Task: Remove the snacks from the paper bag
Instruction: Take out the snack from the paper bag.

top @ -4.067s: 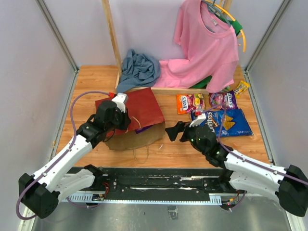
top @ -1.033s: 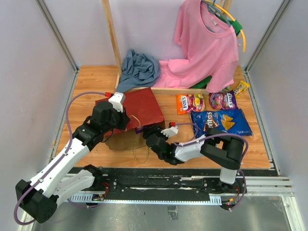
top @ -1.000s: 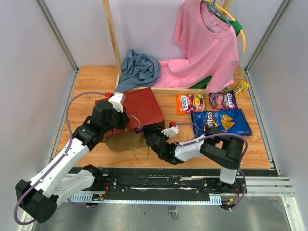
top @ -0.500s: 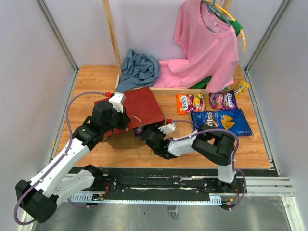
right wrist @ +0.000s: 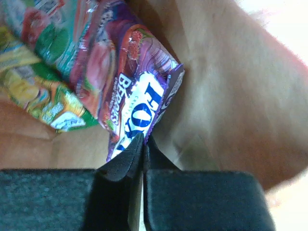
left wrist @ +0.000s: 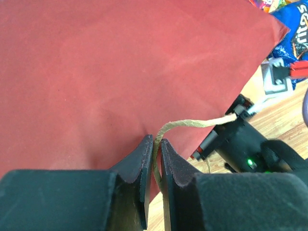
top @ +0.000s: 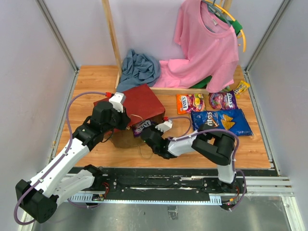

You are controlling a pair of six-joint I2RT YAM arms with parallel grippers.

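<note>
The paper bag (top: 139, 102) lies on its side with the dark red side up and its mouth toward my right arm. My left gripper (left wrist: 156, 144) is shut on its twine handle (left wrist: 192, 124), holding the red side (left wrist: 120, 62) up. Inside the brown bag (right wrist: 231, 110), my right gripper (right wrist: 144, 142) is shut on the edge of a purple snack packet (right wrist: 130, 96); that packet (top: 143, 126) shows at the bag's mouth. A green-yellow packet (right wrist: 43, 96) lies beside it in the bag.
On the table to the right lie an orange packet (top: 190, 102), a purple packet (top: 223, 100), a blue Doritos bag (top: 221, 121) and a yellow packet (top: 240, 88). A pink shirt (top: 207, 43) hangs behind; a blue-grey cloth (top: 139, 70) lies by the wooden frame (top: 111, 38).
My right gripper has reached into the bag's mouth and shut on the purple packet, which now shows more at the opening. My left gripper has kept its hold on the handle.
</note>
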